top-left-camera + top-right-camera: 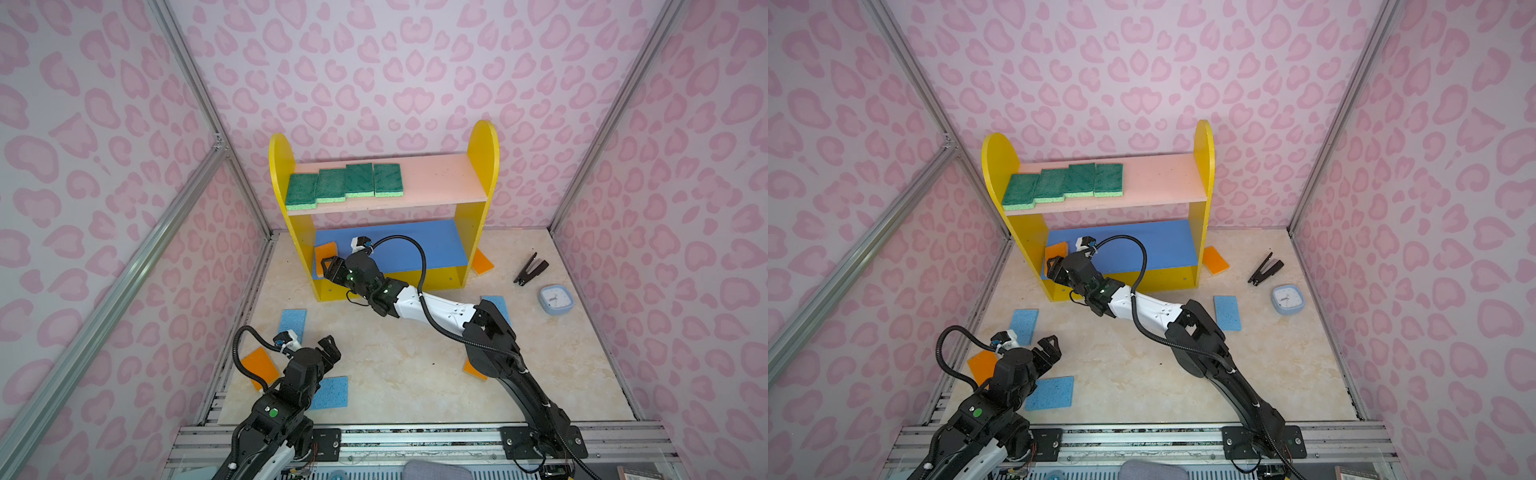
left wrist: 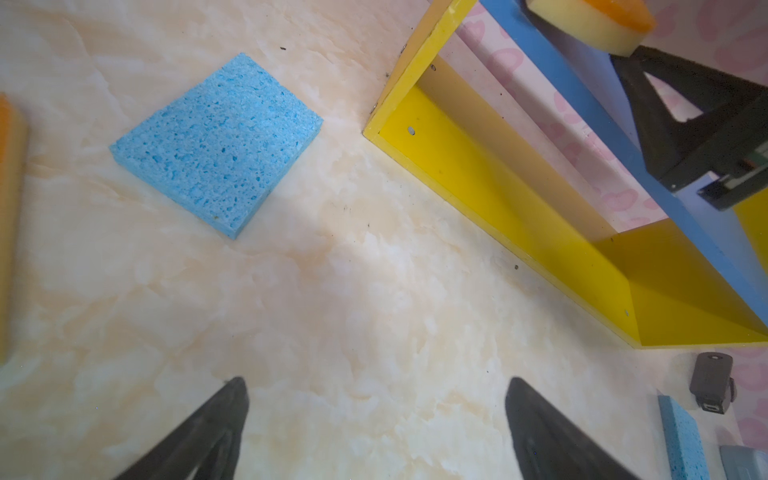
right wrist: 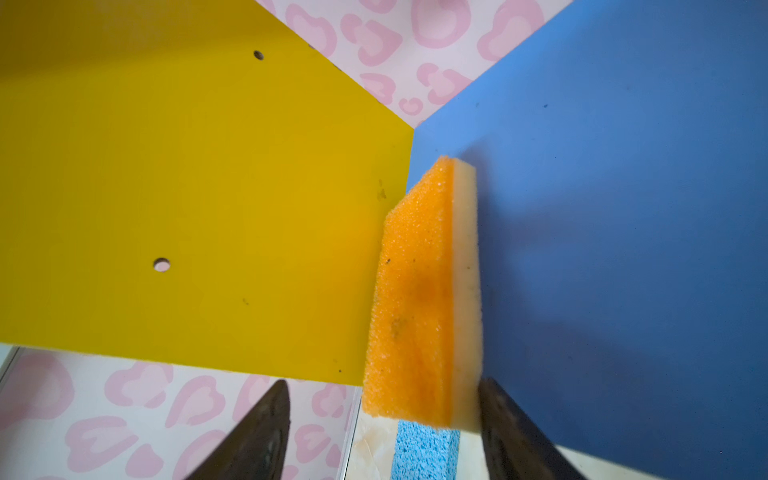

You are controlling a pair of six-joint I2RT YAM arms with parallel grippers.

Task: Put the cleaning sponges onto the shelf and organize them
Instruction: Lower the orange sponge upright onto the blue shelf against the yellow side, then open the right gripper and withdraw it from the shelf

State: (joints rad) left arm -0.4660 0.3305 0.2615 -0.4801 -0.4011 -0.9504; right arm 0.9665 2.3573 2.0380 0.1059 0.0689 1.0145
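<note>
The shelf stands at the back with several green sponges in a row on its pink upper board. My right gripper is at the left end of the blue middle board, open. An orange sponge lies there on the board next to the yellow side panel. It touches one finger and stands clear of the other. My left gripper hovers open and empty over the table. Near it lie blue sponges and an orange sponge.
Another orange sponge lies by the shelf's right foot, and one shows under the right arm. A blue sponge is partly hidden by that arm. A black stapler and a light-blue clock sit at the right.
</note>
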